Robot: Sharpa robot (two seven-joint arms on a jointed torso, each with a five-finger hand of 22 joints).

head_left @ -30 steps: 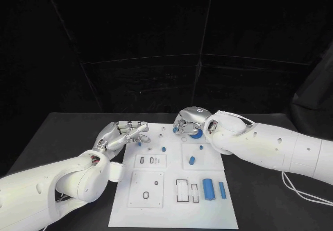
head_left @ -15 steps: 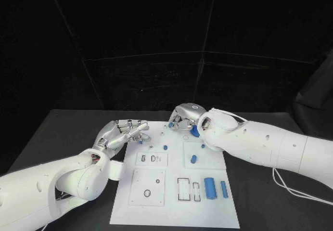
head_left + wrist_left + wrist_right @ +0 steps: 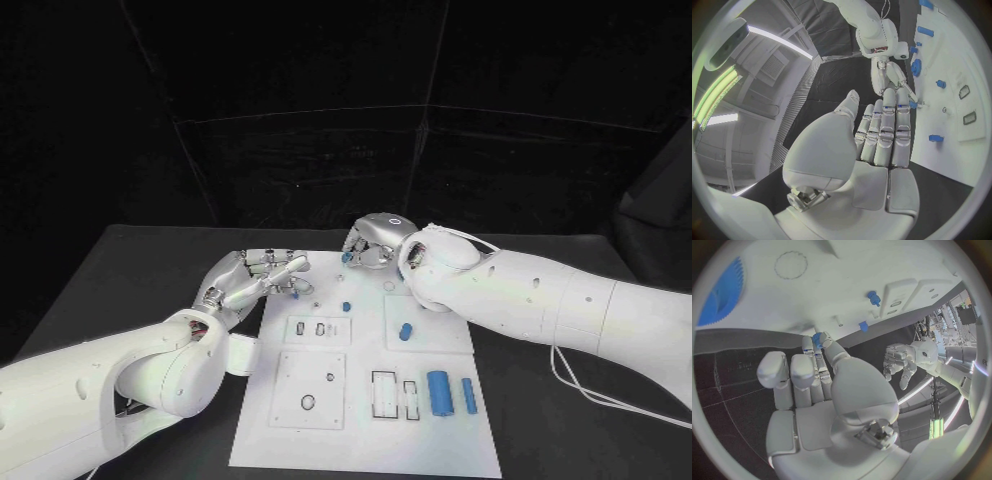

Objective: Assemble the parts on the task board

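Observation:
The white task board [image 3: 361, 440] lies in the middle of the table. My right hand [image 3: 378, 243] hovers over its far edge and pinches a small blue part [image 3: 817, 338] between thumb and a fingertip; the same part [image 3: 351, 258] shows under that hand in the head view. A blue gear [image 3: 720, 295] sits on the board beside this hand. My left hand [image 3: 260, 276] stays at the board's far left corner, fingers stretched out and holding nothing. A small blue piece [image 3: 293, 293] sits just below its fingertips.
On the board stand a blue peg [image 3: 345, 307] and a blue oblong [image 3: 405, 330]. A blue cylinder [image 3: 438, 392] and a blue bar [image 3: 467, 395] lie near the right front. Empty slots [image 3: 381, 395] and an oval hole [image 3: 307, 402] are at the front.
My right hand has drifted away from the gear toward the board's far edge, taking the small blue part with it. The left hand has stayed where it was.

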